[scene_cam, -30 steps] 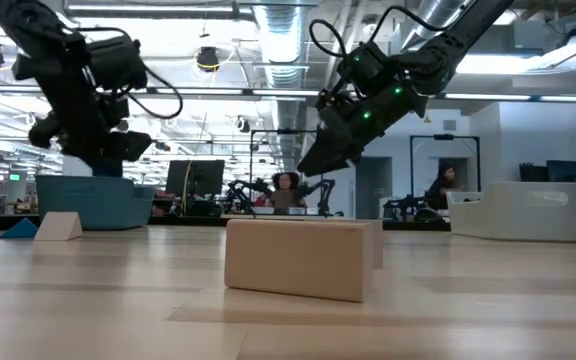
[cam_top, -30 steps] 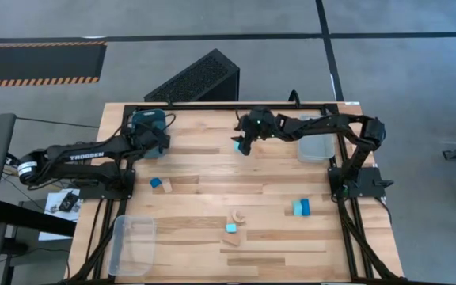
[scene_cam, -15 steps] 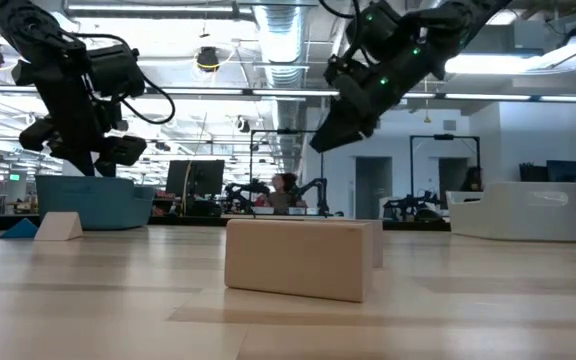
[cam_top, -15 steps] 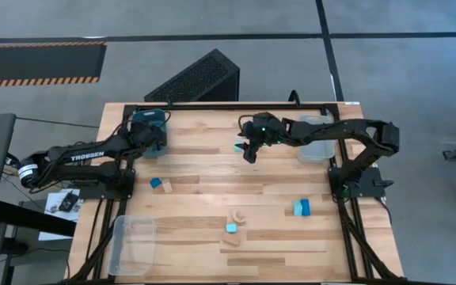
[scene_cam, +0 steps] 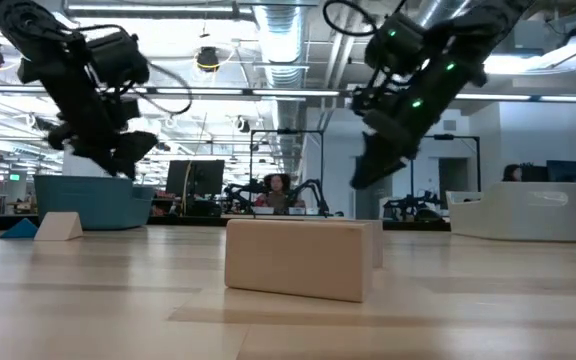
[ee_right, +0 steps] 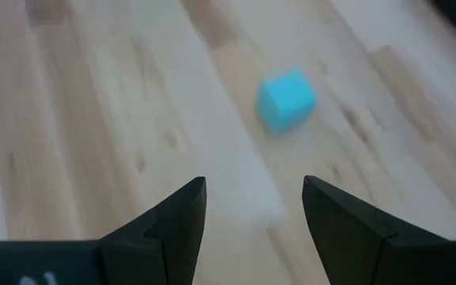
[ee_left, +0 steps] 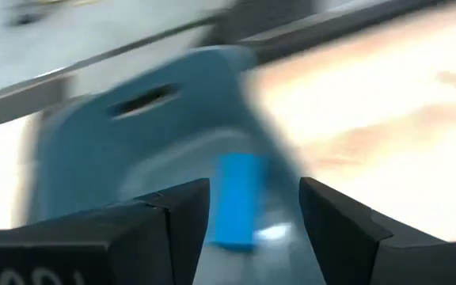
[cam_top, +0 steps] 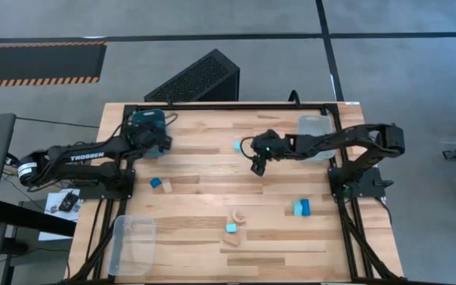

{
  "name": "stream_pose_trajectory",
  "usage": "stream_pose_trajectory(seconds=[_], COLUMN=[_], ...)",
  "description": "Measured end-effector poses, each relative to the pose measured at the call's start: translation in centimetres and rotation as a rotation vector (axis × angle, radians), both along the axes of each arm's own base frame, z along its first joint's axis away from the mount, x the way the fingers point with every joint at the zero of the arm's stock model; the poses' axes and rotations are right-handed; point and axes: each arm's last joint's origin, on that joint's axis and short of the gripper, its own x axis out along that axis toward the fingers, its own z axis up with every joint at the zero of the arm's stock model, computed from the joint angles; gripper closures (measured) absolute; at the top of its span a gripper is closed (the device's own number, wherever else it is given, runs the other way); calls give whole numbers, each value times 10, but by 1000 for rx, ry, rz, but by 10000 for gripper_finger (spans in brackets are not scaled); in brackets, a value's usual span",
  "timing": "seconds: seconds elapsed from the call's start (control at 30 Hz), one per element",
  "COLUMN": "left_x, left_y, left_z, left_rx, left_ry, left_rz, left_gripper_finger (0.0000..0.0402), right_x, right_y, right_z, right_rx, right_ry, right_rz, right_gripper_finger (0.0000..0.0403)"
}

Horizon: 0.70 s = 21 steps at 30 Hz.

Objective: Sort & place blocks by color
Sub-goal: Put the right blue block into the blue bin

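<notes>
My right gripper (cam_top: 257,166) (ee_right: 253,190) hangs open above the bare wood in the middle of the table, holding nothing. A light cyan block (cam_top: 237,146) (ee_right: 287,99) rests flat on the wood just beyond it, toward the far-left. My left gripper (cam_top: 157,136) (ee_left: 253,186) is open over the teal bin (cam_top: 146,120) at the far left. A dark blue block (ee_left: 236,198) lies inside that bin, below the fingers. More blocks sit on the table: a blue and tan pair (cam_top: 161,184), a tan arch (cam_top: 236,215), a cyan one (cam_top: 231,228), and a cyan-blue pair (cam_top: 301,207).
A clear bin (cam_top: 317,136) stands at the far right and another clear bin (cam_top: 133,244) at the near left corner. A tan rectangular block (scene_cam: 303,258) lies near the table's near edge, beside the arch. Bare wood stretches between the block groups.
My right gripper has moved from over the light cyan block toward the near edge and to the right, and has come lower; the block stays on the wood where it was. My left gripper has stayed over the teal bin and tipped a little.
</notes>
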Motion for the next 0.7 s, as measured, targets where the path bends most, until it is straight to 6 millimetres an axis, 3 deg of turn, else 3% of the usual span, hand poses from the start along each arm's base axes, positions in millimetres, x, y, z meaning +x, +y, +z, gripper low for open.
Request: stream_pose_trajectory(seconds=[0.13, 0.37, 0.5, 0.7], left_x=[20, 49, 60, 64], left_y=[-11, -44, -70, -112], left_z=[10, 28, 41, 53], left_rx=[20, 104, 134, 151], left_ry=[-100, -242, -407, -543], left_rz=[-227, -631, -821, -1033], left_gripper_finger=[216, 216, 216, 216], right_x=[-19, -60, -80, -87], right_y=[22, 66, 92, 120], right_z=[10, 38, 39, 32], right_rx=[-10, 189, 300, 336], right_ry=[126, 211, 288, 327], right_rz=[-45, -190, -264, -313], right_gripper_finger=[168, 168, 168, 168])
